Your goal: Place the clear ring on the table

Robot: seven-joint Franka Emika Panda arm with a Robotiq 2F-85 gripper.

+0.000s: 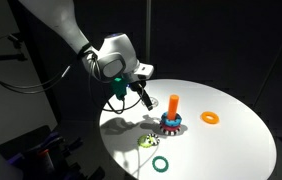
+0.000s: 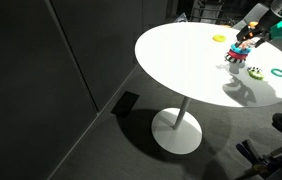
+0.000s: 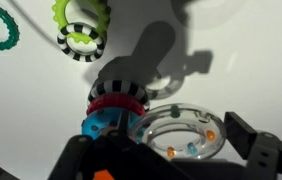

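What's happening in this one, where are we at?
The arm's gripper hangs over the white table, right beside the stacking post. In the wrist view the clear ring sits between its fingers, next to the rings stacked at the post's base. It is held up above the table. An orange ring, a green ring and a striped ring lie loose on the table.

On your large round white tabletop (image 1: 236, 140) the orange peg stacker (image 1: 172, 112) stands near the middle, the clear beaded plastic ring (image 3: 184, 135) held up in the gripper beside it. The flat orange ring (image 1: 211, 117) lies apart on one side; the lime striped ring (image 1: 148, 141) and teal ring (image 1: 160, 163) lie opposite, nearer the edge.
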